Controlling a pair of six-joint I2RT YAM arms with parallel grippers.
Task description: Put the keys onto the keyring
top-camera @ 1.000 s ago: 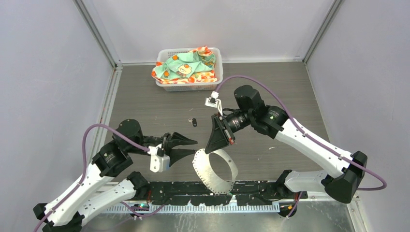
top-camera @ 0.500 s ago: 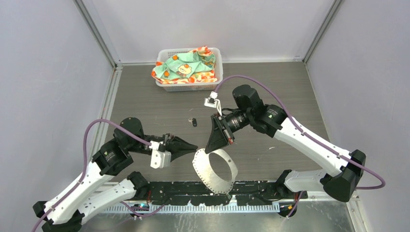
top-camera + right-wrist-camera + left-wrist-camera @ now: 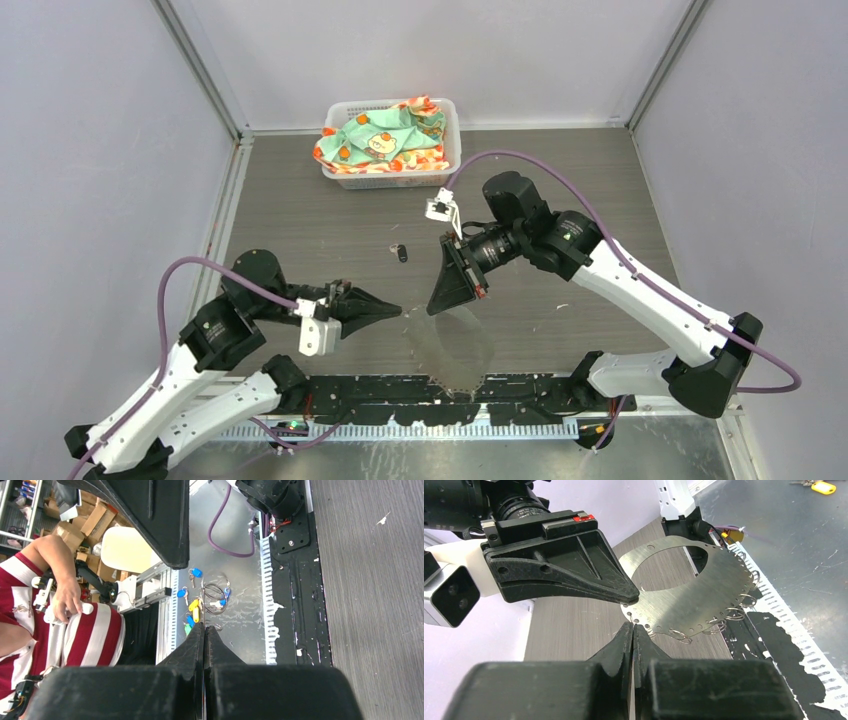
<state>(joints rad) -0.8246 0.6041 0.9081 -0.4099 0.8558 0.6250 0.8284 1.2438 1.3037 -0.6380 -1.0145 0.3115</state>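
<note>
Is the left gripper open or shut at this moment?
Shut. In the left wrist view the left gripper has its fingers pressed together with no gap; nothing visible lies between them.

The keyring (image 3: 704, 600) is nearest, a key (image 3: 401, 254) behind it, the basket (image 3: 390, 179) rearmost.

No word, number or brand can be read anywhere in these views. The black cylindrical motor housing (image 3: 516, 507) carries faint pale lettering and the black block below it a small red strip (image 3: 582, 517), both too small and blurred to make out. The mint-green cloth with orange spots (image 3: 385, 140) in the white plastic basket (image 3: 452, 145) shows printed cartoon figures, without legible letters.
</note>
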